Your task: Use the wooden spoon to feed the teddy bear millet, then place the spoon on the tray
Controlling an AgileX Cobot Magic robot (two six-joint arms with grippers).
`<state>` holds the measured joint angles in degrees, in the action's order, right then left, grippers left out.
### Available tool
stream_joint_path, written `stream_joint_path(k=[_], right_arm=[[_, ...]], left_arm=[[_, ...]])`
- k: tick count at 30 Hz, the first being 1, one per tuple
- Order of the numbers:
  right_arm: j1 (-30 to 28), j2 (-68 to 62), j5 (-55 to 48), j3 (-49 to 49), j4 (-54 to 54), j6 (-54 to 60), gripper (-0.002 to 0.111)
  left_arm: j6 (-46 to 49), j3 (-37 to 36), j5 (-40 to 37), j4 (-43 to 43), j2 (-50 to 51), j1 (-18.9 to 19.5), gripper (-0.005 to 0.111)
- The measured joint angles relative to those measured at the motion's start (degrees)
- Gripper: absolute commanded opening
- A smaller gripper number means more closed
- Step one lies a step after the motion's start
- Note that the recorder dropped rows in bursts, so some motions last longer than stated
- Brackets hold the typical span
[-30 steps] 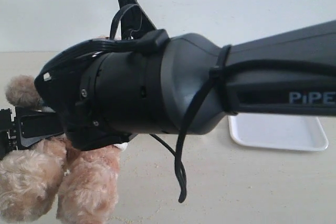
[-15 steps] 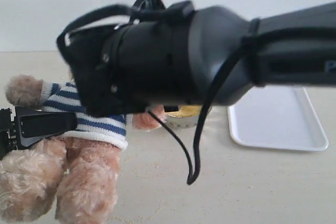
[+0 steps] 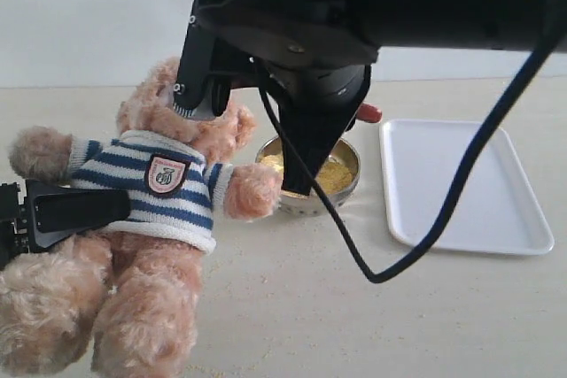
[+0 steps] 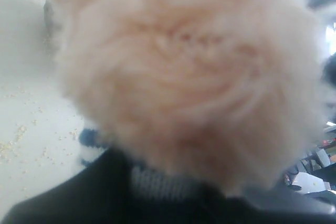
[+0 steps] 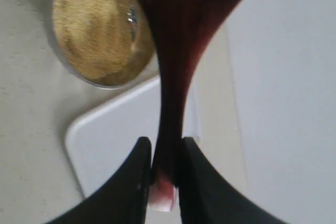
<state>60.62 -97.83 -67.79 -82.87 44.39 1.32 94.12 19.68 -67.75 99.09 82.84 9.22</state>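
Observation:
The teddy bear [image 3: 168, 179] in its striped shirt sits up at the left, and its fur [image 4: 189, 72] fills the left wrist view. My left gripper [image 3: 106, 205] is shut on the bear's body, with one black finger across its side and the other hidden. My right gripper [image 5: 164, 142] is shut on the handle of the wooden spoon [image 5: 176, 66], raised above the steel bowl of millet [image 3: 323, 174] [image 5: 97, 30]. A red bit of the spoon [image 3: 368, 113] shows behind the right arm [image 3: 354, 6]. The white tray [image 3: 469, 188] [image 5: 121, 150] lies to the right of the bowl.
Stray millet grains [image 3: 248, 360] [image 4: 10, 145] lie scattered over the beige table. A loose black cable [image 3: 399, 263] hangs from the right arm in front of the bowl and tray. A pale wall stands behind the table.
The right arm has swung to the right, away from the bear's face. The bear, the bowl and the whole tray now show. The left gripper has not moved.

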Motion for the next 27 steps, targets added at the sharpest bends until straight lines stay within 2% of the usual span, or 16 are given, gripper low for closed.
stream_joint_path(k=[6, 15, 20, 23, 24, 27], right_arm=[[0.0, 0.0, 0.2, -0.3, -8.2, 2.1, 0.0], [-1.8, 1.4, -1.7, -1.1, -11.5, 3.5, 0.0], [-9.2, 5.1, -1.7, -2.1, -18.2, 3.1, 0.0], [-16.4, 6.5, -0.8, -2.1, -24.6, 2.7, 0.0], [-20.8, 6.8, -0.1, -2.1, -28.8, 2.7, 0.0], [-26.5, 7.0, 0.9, -2.1, -34.2, 2.5, 0.0]], left_arm=[[0.0, 0.0, 0.0, 0.0, 0.0, 0.0, 0.005], [0.0, 0.0, 0.0, -0.5, 0.0, 0.0, 0.005], [0.0, 0.0, 0.0, -0.7, 0.0, 0.0, 0.005], [0.0, 0.0, 0.0, -0.8, 0.0, 0.0, 0.005], [0.0, 0.0, 0.0, -0.9, 0.0, 0.0, 0.005], [0.0, 0.0, 0.0, -0.9, 0.0, 0.0, 0.005]])
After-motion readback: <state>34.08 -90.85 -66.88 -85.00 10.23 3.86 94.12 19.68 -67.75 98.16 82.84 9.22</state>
